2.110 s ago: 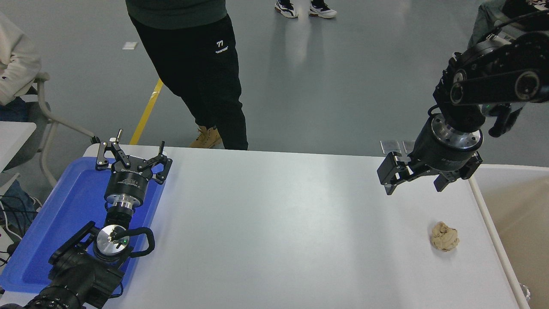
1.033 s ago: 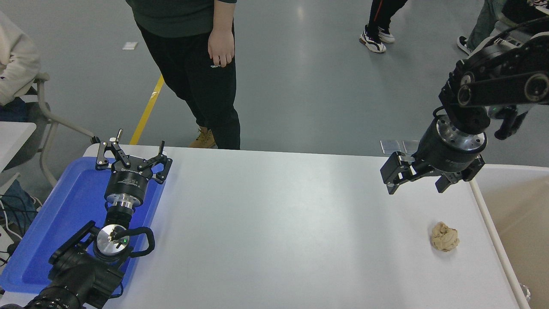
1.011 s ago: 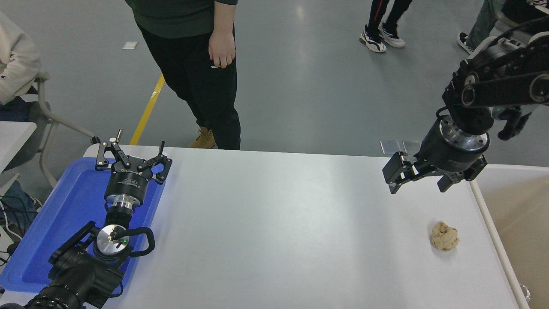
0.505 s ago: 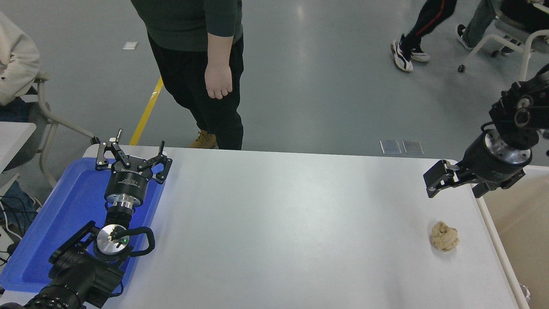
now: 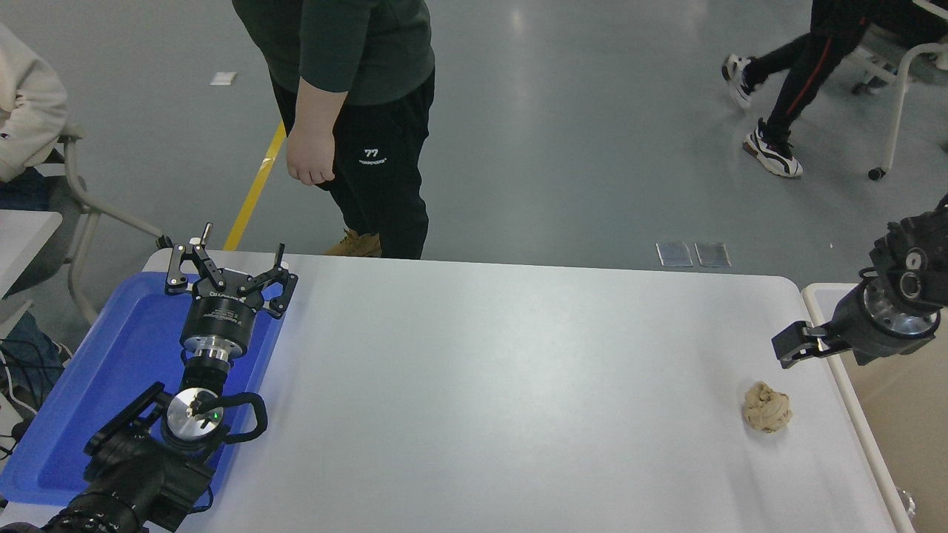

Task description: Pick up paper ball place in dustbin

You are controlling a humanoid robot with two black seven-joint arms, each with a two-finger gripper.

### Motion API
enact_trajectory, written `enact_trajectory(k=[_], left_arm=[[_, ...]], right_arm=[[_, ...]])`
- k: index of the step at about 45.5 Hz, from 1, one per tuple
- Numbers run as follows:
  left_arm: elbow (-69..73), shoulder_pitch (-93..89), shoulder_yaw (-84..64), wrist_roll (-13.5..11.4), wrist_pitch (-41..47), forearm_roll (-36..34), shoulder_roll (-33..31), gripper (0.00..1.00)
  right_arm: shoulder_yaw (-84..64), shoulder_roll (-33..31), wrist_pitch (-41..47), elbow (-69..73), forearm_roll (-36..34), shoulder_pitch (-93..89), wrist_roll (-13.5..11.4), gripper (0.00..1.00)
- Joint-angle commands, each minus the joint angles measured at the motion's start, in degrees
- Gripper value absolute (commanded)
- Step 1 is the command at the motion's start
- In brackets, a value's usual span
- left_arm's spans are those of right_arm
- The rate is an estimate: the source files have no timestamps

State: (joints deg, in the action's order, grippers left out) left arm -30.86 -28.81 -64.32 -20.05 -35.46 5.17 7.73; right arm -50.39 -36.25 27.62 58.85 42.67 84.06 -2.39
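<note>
Right gripper [image 5: 811, 348]: held above the dustbin [image 5: 822, 296] rim, beyond the paper ball [image 5: 768, 407]; finger spread cannot be told. Left gripper [image 5: 228, 268]: parked, fingers spread.

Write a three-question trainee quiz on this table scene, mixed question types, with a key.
1. True or false: the paper ball lies inside the dustbin.
2. The left gripper hangs over which object? A) blue tray B) dustbin C) paper ball
3. Fill in: the paper ball rests on the white ____.

Key:
1. False; it lies on the table, beside the dustbin.
2. A
3. table
</note>
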Motion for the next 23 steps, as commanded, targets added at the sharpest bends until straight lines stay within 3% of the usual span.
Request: enact_trajectory(k=[1, 23], left_arm=[[-0.1, 0.0, 0.0, 0.0, 0.0, 0.0, 0.0, 1.00], [0.0, 0.0, 0.0, 0.0, 0.0, 0.0, 0.0, 1.00]], right_arm=[[2.8, 1.1, -4.1, -4.3, 0.9, -7.1, 0.0, 1.00], [10.9, 6.8, -10.5, -13.1, 2.1, -19.7, 0.0, 1.00]])
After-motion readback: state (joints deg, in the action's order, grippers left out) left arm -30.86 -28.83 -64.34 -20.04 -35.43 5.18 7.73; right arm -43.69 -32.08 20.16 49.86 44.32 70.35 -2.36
